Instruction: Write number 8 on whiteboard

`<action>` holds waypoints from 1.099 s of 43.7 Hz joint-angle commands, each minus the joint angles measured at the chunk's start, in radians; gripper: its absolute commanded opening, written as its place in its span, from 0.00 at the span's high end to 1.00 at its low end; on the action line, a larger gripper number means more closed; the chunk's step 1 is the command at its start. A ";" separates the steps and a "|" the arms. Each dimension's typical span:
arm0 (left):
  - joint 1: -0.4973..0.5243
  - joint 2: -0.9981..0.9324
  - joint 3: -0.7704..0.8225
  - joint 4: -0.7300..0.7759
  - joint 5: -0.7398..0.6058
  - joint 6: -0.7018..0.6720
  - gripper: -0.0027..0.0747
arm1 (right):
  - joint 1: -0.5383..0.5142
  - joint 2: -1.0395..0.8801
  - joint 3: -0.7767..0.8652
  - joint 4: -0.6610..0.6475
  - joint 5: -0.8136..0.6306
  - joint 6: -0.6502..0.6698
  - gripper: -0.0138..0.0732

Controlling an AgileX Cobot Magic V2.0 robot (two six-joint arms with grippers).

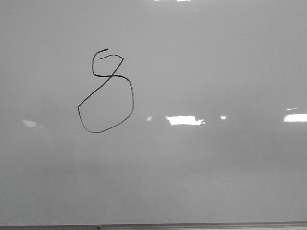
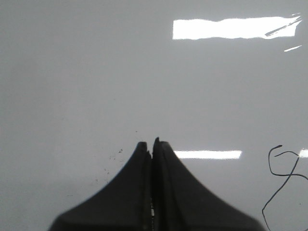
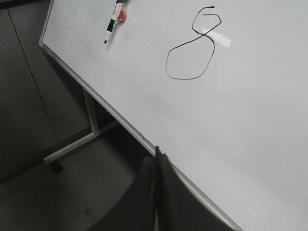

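The whiteboard (image 1: pixel 206 172) fills the front view. A thin black hand-drawn number 8 (image 1: pixel 105 91) sits on it left of centre, a small angular upper loop over a large rounded lower loop. It also shows in the right wrist view (image 3: pixel 192 45), and partly in the left wrist view (image 2: pixel 284 183). My left gripper (image 2: pixel 151 144) is shut and empty over bare whiteboard (image 2: pixel 96 72). My right gripper (image 3: pixel 159 154) is shut and empty at the whiteboard's metal edge strip (image 3: pixel 120 120). A black-and-white marker (image 3: pixel 111 24) lies on the whiteboard (image 3: pixel 250 120) near its corner. No gripper shows in the front view.
A small red-orange object (image 3: pixel 122 16) lies beside the marker. White frame legs (image 3: pixel 77 144) stand under the board over a dark floor (image 3: pixel 72 192). Bright rectangular glares (image 1: pixel 184 120) lie on the board. A grey edge strip (image 1: pixel 192 225) runs along the near side.
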 commanded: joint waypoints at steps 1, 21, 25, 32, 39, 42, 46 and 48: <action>0.001 0.011 -0.027 -0.006 -0.082 -0.004 0.99 | -0.007 0.010 -0.028 0.015 -0.063 -0.005 0.91; 0.001 -0.013 0.219 -0.027 -0.270 -0.001 0.99 | -0.007 0.010 -0.028 0.015 -0.060 -0.005 0.91; 0.001 -0.013 0.312 -0.027 -0.352 -0.001 0.99 | -0.007 0.010 -0.028 0.015 -0.060 -0.005 0.91; 0.001 -0.013 0.331 -0.027 -0.290 -0.001 0.99 | -0.007 0.010 -0.028 0.015 -0.060 -0.005 0.91; 0.001 -0.011 0.331 -0.027 -0.263 -0.001 0.99 | -0.007 0.010 -0.028 0.015 -0.059 -0.005 0.91; 0.001 -0.011 0.331 -0.027 -0.263 -0.001 0.99 | -0.007 0.010 -0.028 0.015 -0.059 -0.005 0.91; 0.001 -0.011 0.331 -0.027 -0.263 -0.001 0.99 | -0.007 0.010 -0.028 0.015 -0.059 -0.005 0.91; 0.001 -0.011 0.331 -0.027 -0.263 -0.001 0.99 | -0.007 0.010 -0.028 0.015 -0.059 -0.005 0.91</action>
